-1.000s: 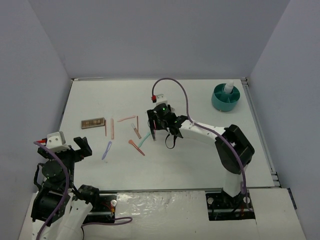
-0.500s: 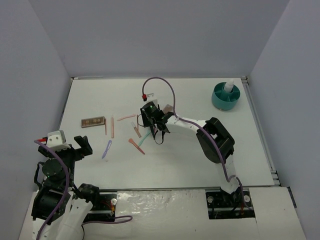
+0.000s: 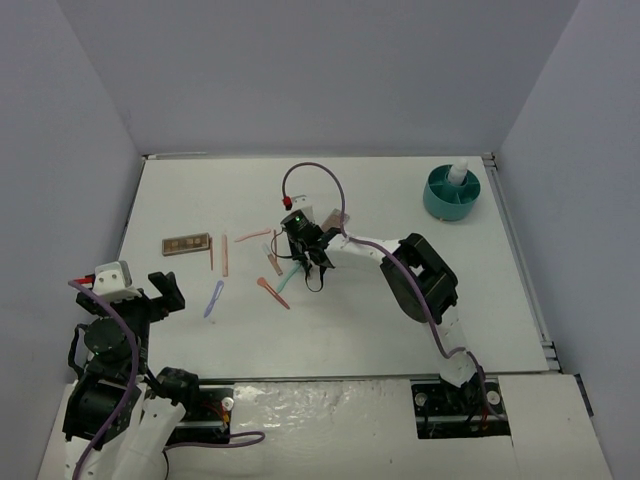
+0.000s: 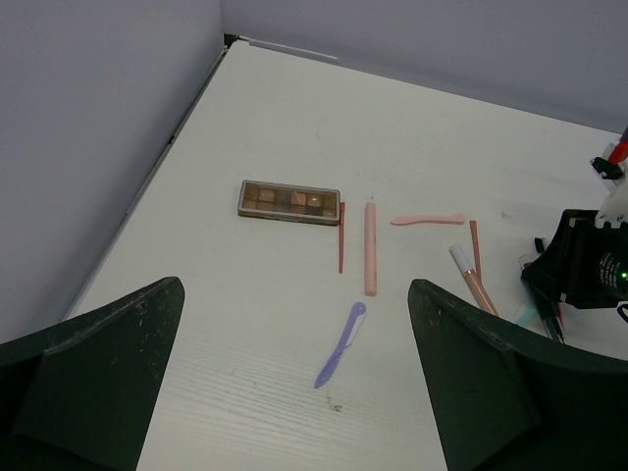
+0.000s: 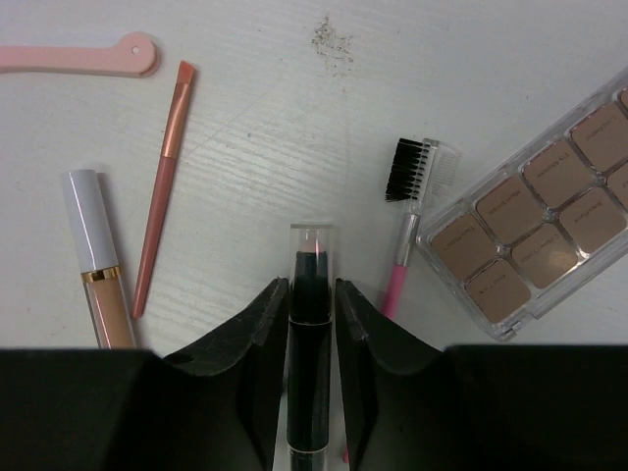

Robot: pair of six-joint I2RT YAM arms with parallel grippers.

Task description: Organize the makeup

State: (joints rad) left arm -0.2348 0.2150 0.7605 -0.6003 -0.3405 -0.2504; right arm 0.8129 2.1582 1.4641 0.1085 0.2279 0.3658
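My right gripper [image 5: 312,290] is shut on a black stick with a clear cap [image 5: 311,339], low over the table's middle [image 3: 303,250]. Around it lie a brown-pink palette [image 5: 535,231], a pink comb brush [image 5: 410,206], an orange brush [image 5: 162,186], a white-capped tube [image 5: 98,260] and a pink spatula [image 5: 78,56]. My left gripper [image 4: 294,392] is open and empty, above the near left [image 3: 165,288]. Ahead of it lie a lilac applicator [image 4: 340,344], a pink stick [image 4: 370,248], a thin red stick [image 4: 341,237] and a second palette [image 4: 288,201].
A teal round tub [image 3: 437,203] stands at the back right with a white bottle [image 3: 457,174] in it. A mint applicator [image 3: 290,272] and an orange stick [image 3: 272,292] lie by the right gripper. Grey walls close in the left, back and right edges.
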